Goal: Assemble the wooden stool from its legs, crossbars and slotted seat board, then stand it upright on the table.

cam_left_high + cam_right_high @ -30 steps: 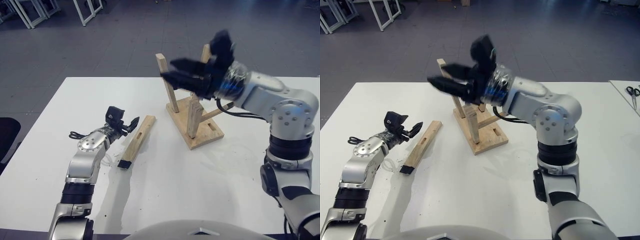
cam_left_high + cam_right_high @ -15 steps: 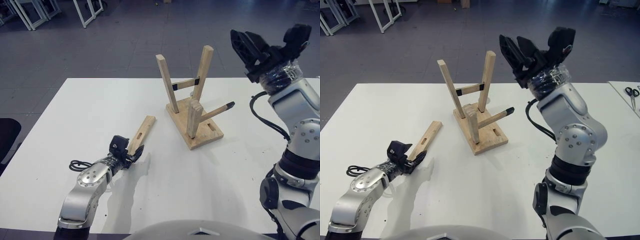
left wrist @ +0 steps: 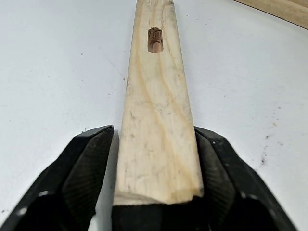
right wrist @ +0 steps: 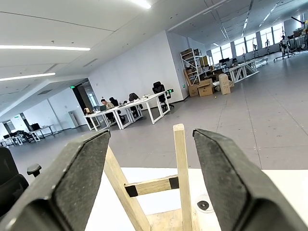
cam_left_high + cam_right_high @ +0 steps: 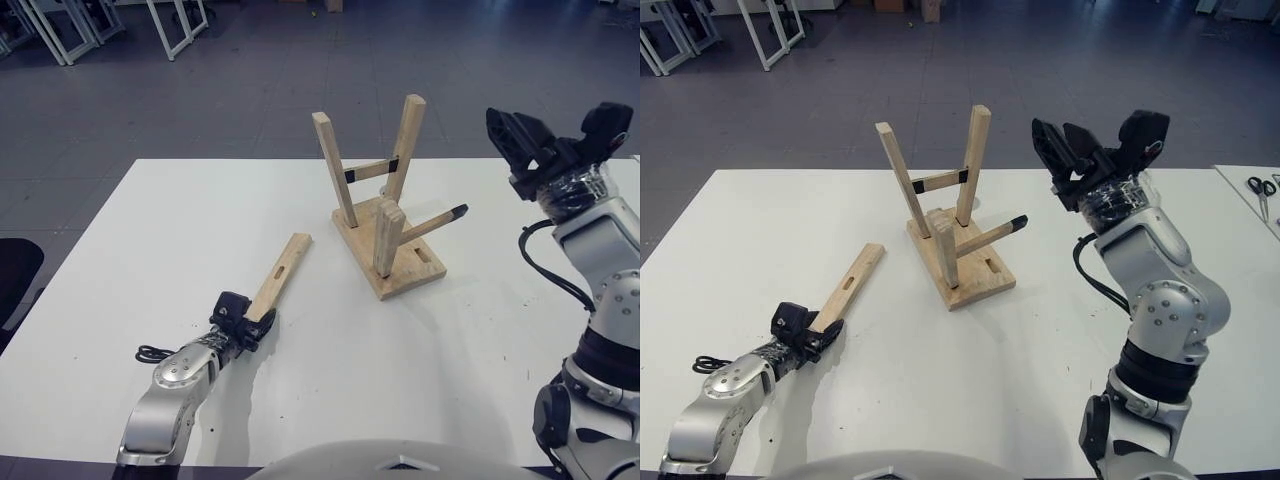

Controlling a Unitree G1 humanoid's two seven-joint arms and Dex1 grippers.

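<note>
The right arm is the main change. A second ago its jaws were in among the raised legs of the stool (image 5: 385,235). Now they hang in the air well to the right of it, above the far right edge of the desk (image 5: 180,220), a little farther right than half a second ago. The right jaws are wide apart and hold nothing; between their fingers (image 4: 79,183) the wrist view looks out on two legs and a crossbar.

The stool has not moved. It is upside down, with the seat board (image 5: 405,275) flat on the desk. Two legs (image 5: 334,170) stand up at the far side, joined by a crossbar (image 5: 370,170) with black ends. A third leg (image 5: 387,240) stands nearer, and a second crossbar (image 5: 435,220) juts from it to the right, its black tip free.

The loose leg (image 5: 280,275) lies where it lay, left of the seat board, with its slot (image 3: 154,39) facing up. The left arm has dropped lower and nearer. The left jaws — open beside the leg a second ago — now close on its near end, a finger (image 3: 91,163) on each side.
</note>
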